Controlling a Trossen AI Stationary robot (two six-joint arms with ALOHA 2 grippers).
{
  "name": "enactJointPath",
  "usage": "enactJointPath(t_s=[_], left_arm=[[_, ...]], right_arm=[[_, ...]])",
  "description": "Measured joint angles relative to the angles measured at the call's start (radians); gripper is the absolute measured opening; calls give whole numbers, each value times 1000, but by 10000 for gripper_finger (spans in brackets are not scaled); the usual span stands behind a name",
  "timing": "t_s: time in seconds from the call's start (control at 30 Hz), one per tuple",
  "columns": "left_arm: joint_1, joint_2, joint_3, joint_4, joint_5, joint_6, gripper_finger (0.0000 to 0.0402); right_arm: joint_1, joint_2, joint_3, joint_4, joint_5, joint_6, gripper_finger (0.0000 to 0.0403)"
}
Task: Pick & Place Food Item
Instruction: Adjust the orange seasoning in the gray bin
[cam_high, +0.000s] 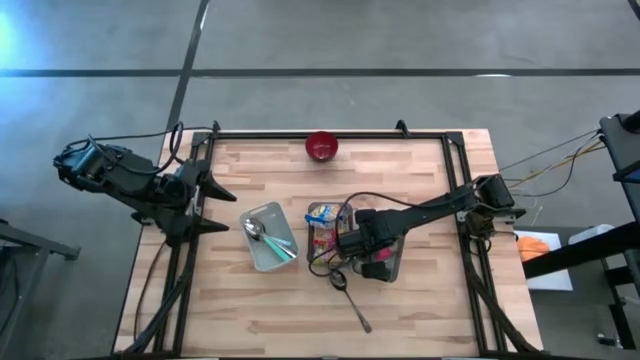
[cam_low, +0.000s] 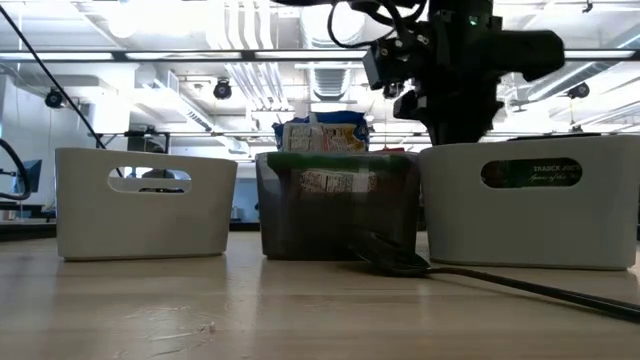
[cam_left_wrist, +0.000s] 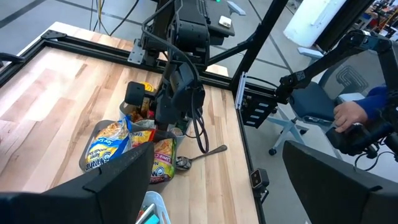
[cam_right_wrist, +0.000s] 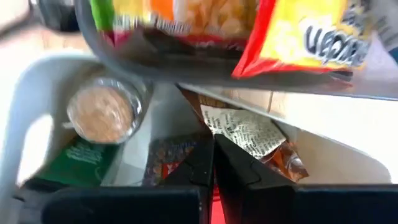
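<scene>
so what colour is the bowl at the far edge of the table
Red; the bowl shows best in the high view.

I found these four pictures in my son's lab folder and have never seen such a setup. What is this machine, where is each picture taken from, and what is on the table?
It is a robot with two dark arms at a pale wooden table. One picture looks straight down, one sits at table height, and two come from cameras on the wrists. The left gripper waits open at the table's left edge. The right gripper is shut, reaching into a white plastic bin of food items; what it grips is unclear. Beside that stand a dark bin of snack packets and a white bin of cutlery. A red bowl and a metal spoon lie apart.
</scene>
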Motion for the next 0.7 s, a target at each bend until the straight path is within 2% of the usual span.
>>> enactJointPath(t_s=[0.7], left_arm=[[0,0,0,0,6,0,361]], right_arm=[[0,-82,39,-27,6,372,8]])
